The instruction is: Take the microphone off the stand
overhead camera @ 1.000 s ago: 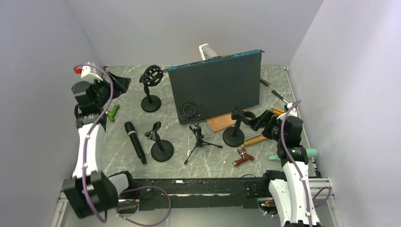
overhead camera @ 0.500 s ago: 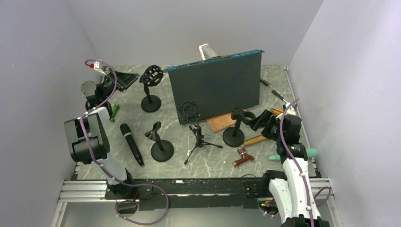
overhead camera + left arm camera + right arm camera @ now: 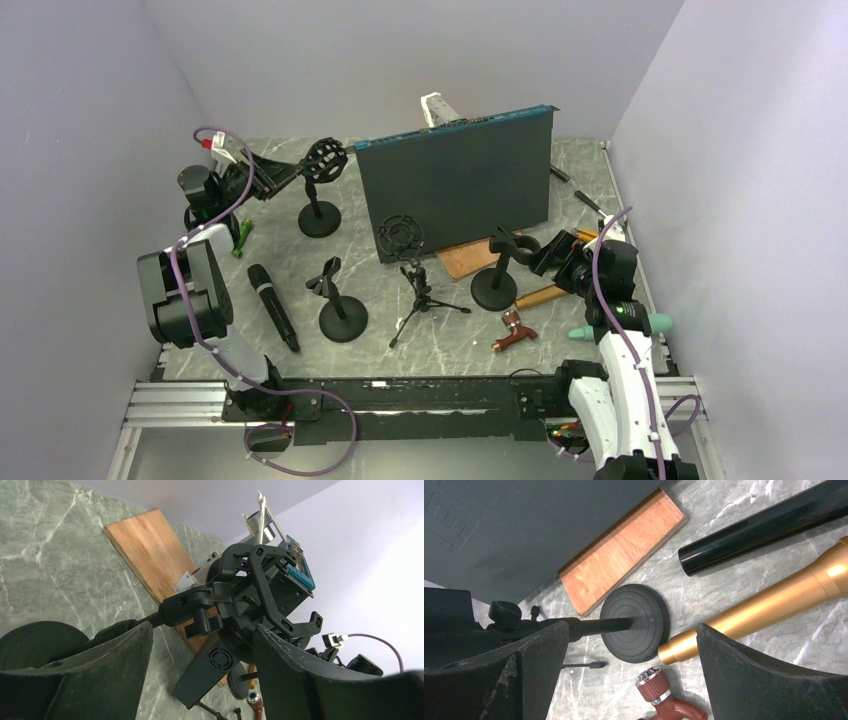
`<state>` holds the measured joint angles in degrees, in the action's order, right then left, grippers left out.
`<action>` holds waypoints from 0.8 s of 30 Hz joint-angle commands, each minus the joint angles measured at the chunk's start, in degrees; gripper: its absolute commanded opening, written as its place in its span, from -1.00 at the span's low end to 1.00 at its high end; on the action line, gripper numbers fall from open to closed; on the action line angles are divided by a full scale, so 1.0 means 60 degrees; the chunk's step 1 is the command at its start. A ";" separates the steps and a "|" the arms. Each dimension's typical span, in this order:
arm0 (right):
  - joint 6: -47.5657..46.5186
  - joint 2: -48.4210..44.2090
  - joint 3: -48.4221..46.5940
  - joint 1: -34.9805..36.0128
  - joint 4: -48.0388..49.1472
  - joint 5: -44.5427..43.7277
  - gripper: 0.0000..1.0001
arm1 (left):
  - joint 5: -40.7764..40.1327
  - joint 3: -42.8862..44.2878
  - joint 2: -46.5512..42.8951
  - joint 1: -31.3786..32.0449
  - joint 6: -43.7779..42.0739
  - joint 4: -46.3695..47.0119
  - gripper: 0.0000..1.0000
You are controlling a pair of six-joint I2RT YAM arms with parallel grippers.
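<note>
seen from above, with the tripod stand point(image 3: 418, 285) as the clock's centre: the upright dark panel point(image 3: 455, 185) walls off 12 to 2 o'clock. at 11 the cage stand point(image 3: 320, 190) rises tall, the left gripper point(image 3: 286, 173) at its cage, fingers spread. at 9 the clip stand point(image 3: 341, 303) stands close, and past it the microphone point(image 3: 273, 307) lies flat on the marble point(image 3: 445, 345). at 3 the right-hand stand point(image 3: 497, 272) crowds in, with the wooden board point(image 3: 462, 260), gold tube point(image 3: 542, 296) and red tap point(image 3: 513, 330) low around it; the right gripper point(image 3: 549, 256) hangs just beyond, fingers wide. bare marble lies from 5 to 7 along the near edge, and at 10 between the cage stand and clip stand.
</note>
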<state>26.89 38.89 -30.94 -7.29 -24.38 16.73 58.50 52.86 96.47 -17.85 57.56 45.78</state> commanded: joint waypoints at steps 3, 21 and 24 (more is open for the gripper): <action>-0.0191 -0.0089 -0.0475 0.0014 -0.0038 -0.0071 1.00 | -0.0197 0.0553 -0.0112 0.0281 -0.1209 -0.1124 0.54; -0.0161 -0.0222 -0.0426 0.0015 -0.0038 -0.0093 1.00 | -0.1516 0.0973 -0.0031 0.0191 -0.3344 -0.4650 0.18; -0.0151 -0.0250 -0.0404 0.0005 -0.0022 -0.0088 1.00 | -0.1856 0.1281 0.0063 0.0181 -0.4140 -0.5870 0.16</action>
<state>26.55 38.44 -31.14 -7.29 -25.23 16.73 54.33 59.33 95.50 -16.73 44.25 26.33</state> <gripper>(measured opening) 0.997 0.597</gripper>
